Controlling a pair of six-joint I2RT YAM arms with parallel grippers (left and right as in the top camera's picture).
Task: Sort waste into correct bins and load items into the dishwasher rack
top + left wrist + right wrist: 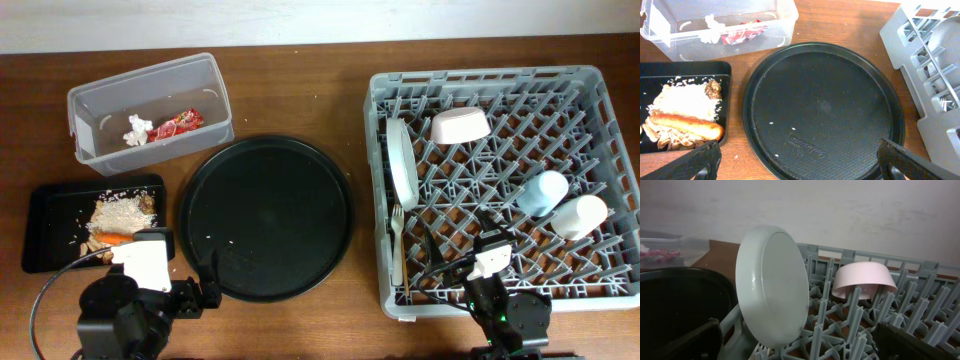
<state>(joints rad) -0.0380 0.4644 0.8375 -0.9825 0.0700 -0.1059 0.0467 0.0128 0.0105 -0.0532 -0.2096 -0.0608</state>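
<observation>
L hand (800,164) hangs high over the brown wooden counter (300,90), fingers spread wide, nothing btwn them. Directly ahead of it: large round black tray (825,110), a few pale specks on it. Ahead & to its left, shallow black rectangular tray (725,70) holds beige rice-like scraps (687,100), w/ small orange carrot (687,126) lying across the near side of the heap. Further ahead-left, clear frosted rectangular plastic tub (785,20) has red shiny snack wrapper (740,32) & crumpled white tissue (712,22) inside, close together. To the hand's right: a corner of the large square grey plastic rack (910,45).

R hand (800,345) is over the rack's near side, also wide open & empty. Just ahead, slightly left: pale grey round plate (772,287), upright on its rim btwn pegs. Ahead-right, further back: cream bowl (865,277), mouth down on the pegs. Left of the hand, white plastic fork (398,240) lies in the rack, just beside the plate. Ahead-right in overhead view: small light blue cup (542,192) & white cup (580,215), just beside each other, tipped over.
</observation>
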